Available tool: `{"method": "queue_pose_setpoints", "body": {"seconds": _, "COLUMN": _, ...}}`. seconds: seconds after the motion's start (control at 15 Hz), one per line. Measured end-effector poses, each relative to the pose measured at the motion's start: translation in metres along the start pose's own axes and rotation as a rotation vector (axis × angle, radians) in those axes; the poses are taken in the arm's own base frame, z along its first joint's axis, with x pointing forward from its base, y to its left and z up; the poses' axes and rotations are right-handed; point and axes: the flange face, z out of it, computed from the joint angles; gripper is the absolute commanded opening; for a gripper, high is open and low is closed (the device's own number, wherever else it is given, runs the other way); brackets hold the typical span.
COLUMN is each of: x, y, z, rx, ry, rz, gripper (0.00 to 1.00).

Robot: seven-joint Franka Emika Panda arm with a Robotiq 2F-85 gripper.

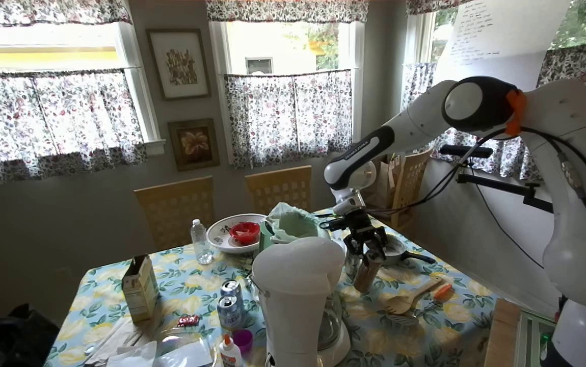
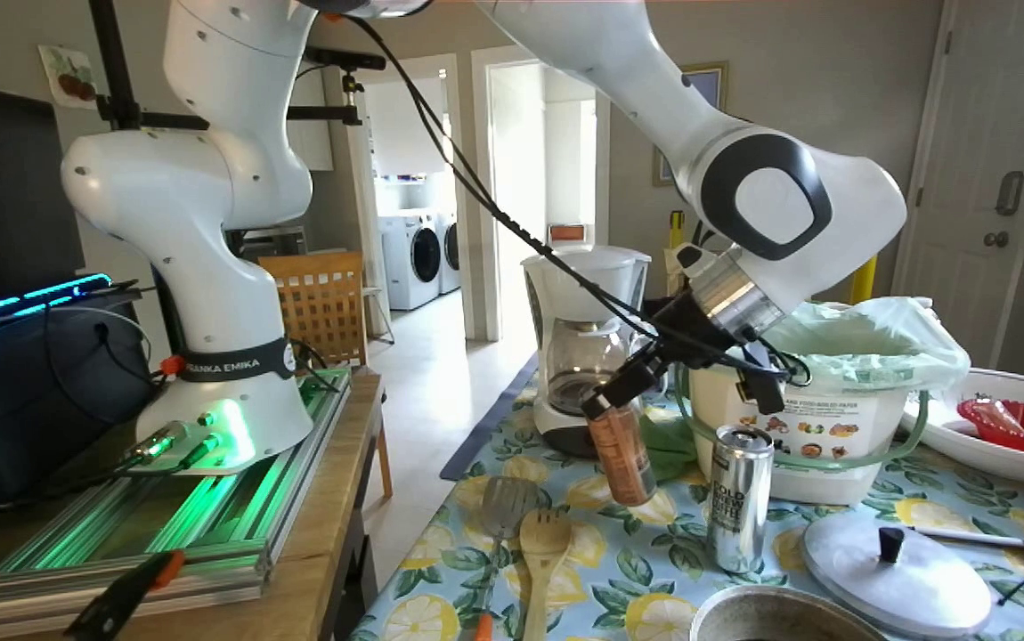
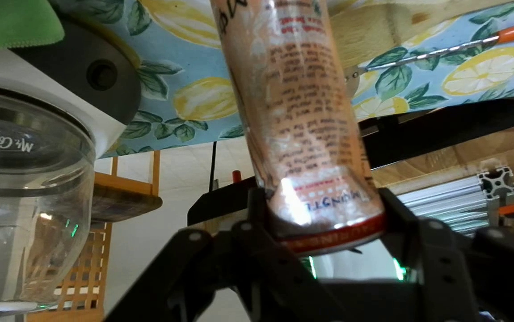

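Note:
A peach-orange drink can with printed text is clamped near its red-rimmed end by my gripper. The dark fingers press on opposite sides of it. In an exterior view the can hangs tilted from the gripper over the flowered tablecloth, its free end slanting down; whether that end touches the cloth I cannot tell. Just beside it stands an upright silver coffee can. A lined bin with a green handle is close behind. The far end of the held can runs out of the wrist view.
The coffee maker stands near the held can. A metal spatula and a wooden fork lie below. A pot lid, a pot, a bottle, soda cans and a carton share the table.

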Motion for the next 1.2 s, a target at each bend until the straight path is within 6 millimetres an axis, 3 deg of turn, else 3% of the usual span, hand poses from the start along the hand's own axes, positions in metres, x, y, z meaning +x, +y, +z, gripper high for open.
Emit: {"method": "queue_pose_setpoints", "body": {"seconds": 1.2, "x": -0.011, "y": -0.001, "z": -0.011, "rx": 0.052, "ry": -0.019, "rz": 0.001, "gripper": 0.37}}
